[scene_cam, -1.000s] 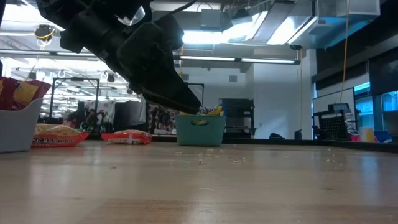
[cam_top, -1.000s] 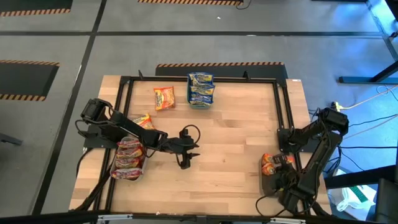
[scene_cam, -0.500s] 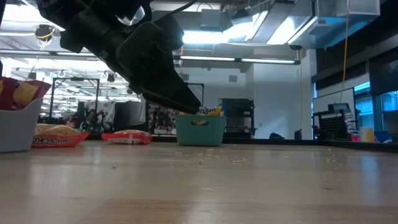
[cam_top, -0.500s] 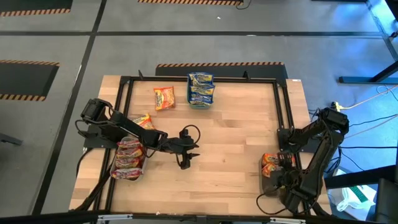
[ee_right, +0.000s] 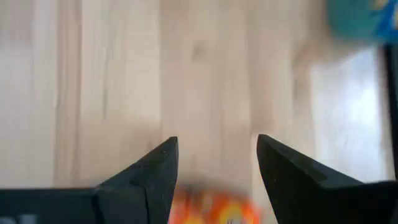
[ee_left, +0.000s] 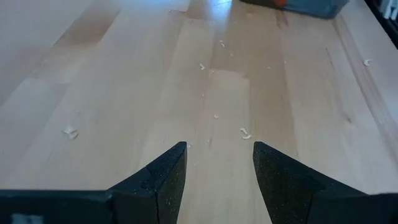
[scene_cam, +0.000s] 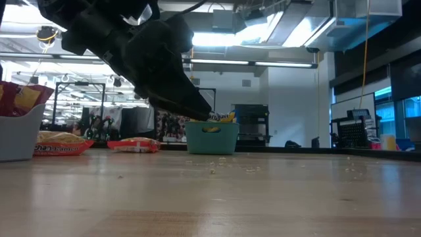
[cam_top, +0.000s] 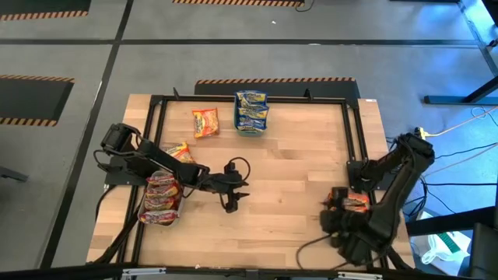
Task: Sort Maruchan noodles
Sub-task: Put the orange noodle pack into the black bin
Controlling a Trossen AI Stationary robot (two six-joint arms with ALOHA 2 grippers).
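Observation:
The Maruchan noodles lie in several places. Blue-and-yellow packets stand in a teal tray (cam_top: 251,113) at the far edge. Red-pink packets fill a grey tray (cam_top: 160,197) at the left. Two orange packets (cam_top: 205,122) (cam_top: 179,152) lie flat on the wood. More orange packets (cam_top: 348,202) lie at the right, on a dark tray mostly hidden under my right arm. My right gripper (ee_right: 217,142) is open just above them, and one orange packet (ee_right: 214,208) shows below its fingers. My left gripper (ee_left: 219,147) is open over bare wood at the table's middle (cam_top: 232,202).
A black frame (cam_top: 354,132) runs round the wooden table top. Crumbs (ee_left: 244,132) are scattered on the bare wood in the middle. In the low view my left arm (scene_cam: 151,59) hangs above the table in front of the teal tray (scene_cam: 212,137).
My right arm has shifted its wrist up and slightly toward the table's left, drawing back from the orange packets, which stay on the dark tray. My left arm has kept still.

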